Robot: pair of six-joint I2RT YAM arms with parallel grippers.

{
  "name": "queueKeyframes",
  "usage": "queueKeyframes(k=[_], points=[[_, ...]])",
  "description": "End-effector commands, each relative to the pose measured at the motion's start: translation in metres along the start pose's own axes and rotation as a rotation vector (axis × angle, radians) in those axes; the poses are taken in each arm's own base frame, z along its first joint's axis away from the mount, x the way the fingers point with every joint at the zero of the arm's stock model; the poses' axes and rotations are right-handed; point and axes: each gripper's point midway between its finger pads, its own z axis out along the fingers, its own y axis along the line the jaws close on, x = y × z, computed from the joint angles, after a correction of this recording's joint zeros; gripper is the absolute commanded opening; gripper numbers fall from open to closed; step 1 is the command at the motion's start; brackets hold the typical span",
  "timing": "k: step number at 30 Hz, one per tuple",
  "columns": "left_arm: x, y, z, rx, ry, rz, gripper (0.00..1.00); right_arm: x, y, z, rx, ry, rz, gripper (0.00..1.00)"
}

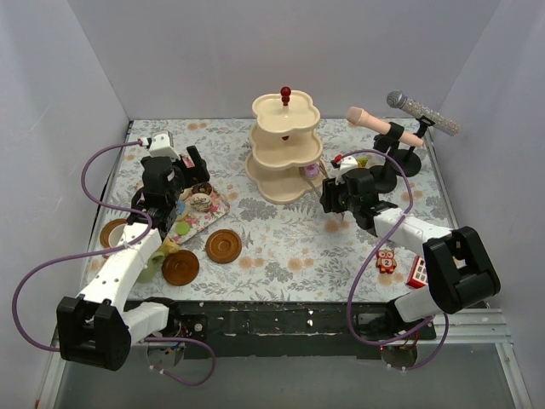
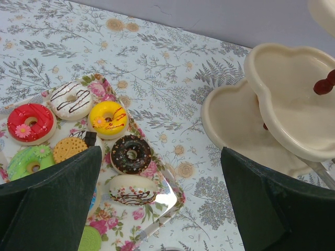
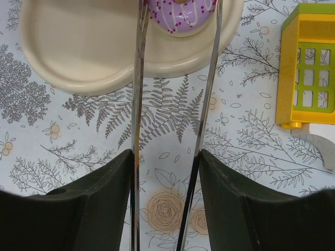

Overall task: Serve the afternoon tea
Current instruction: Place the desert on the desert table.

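The cream three-tier stand (image 1: 285, 149) with its red knob (image 1: 285, 91) stands at the table's middle back. My right gripper (image 3: 165, 204) is part open on metal tongs (image 3: 137, 104), a finger pressing each arm. The tong tips flank a purple donut (image 3: 183, 13) lying on the stand's bottom tier (image 3: 78, 47). My left gripper (image 2: 157, 209) hangs open above a floral tray (image 2: 172, 201) with nothing between its fingers. On the tray lie red (image 2: 30, 122), white (image 2: 70, 99), yellow (image 2: 108, 117) and chocolate (image 2: 131, 154) donuts and a sprinkled cake (image 2: 133, 189).
Two brown saucers (image 1: 224, 246) (image 1: 180, 267) lie in front of the tray. Two toy microphones (image 1: 421, 109) (image 1: 383, 125) stand at the back right. Small toy blocks (image 1: 386, 260) (image 1: 419, 271) lie near the right arm, and a yellow block (image 3: 311, 68) sits right of the tongs.
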Motion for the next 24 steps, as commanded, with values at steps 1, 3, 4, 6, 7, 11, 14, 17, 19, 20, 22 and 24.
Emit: queueKeyframes(k=[1, 3, 4, 6, 7, 11, 14, 17, 19, 20, 22, 24], points=[[-0.006, -0.003, -0.002, 0.012, -0.02, 0.005, 0.98, -0.04, 0.0, -0.011, 0.007, -0.111, -0.028, 0.59], [-0.007, -0.003, -0.002, 0.013, -0.021, 0.005, 0.98, -0.041, -0.001, -0.015, 0.011, -0.117, -0.031, 0.59], [-0.009, -0.003, -0.002, 0.011, -0.026, 0.004, 0.98, -0.042, -0.002, -0.016, 0.012, -0.121, -0.031, 0.58], [-0.009, -0.003, -0.003, 0.012, -0.028, 0.004, 0.98, -0.042, -0.001, -0.019, 0.011, -0.122, -0.037, 0.57], [-0.009, -0.003, -0.003, 0.013, -0.026, 0.004, 0.98, -0.042, -0.001, -0.02, 0.008, -0.122, -0.037, 0.57], [-0.009, -0.004, -0.003, 0.014, -0.027, 0.004, 0.98, -0.038, 0.002, -0.025, -0.006, -0.116, -0.042, 0.56], [-0.008, -0.004, -0.003, 0.015, -0.025, 0.004, 0.98, -0.033, 0.005, -0.028, -0.019, -0.105, -0.045, 0.54], [-0.009, -0.004, -0.003, 0.016, -0.028, 0.004, 0.98, -0.027, 0.007, -0.031, -0.029, -0.092, -0.046, 0.52], [-0.009, -0.004, -0.003, 0.016, -0.028, 0.004, 0.98, -0.023, 0.011, -0.035, -0.038, -0.087, -0.048, 0.51], [-0.008, -0.004, -0.003, 0.015, -0.025, 0.004, 0.98, -0.022, 0.014, -0.038, -0.043, -0.088, -0.05, 0.51], [-0.008, -0.004, -0.003, 0.017, -0.026, 0.003, 0.98, -0.017, 0.026, -0.042, -0.096, -0.082, -0.054, 0.51], [-0.009, -0.004, -0.003, 0.019, -0.027, 0.002, 0.98, -0.014, 0.034, -0.047, -0.123, -0.073, -0.057, 0.5]])
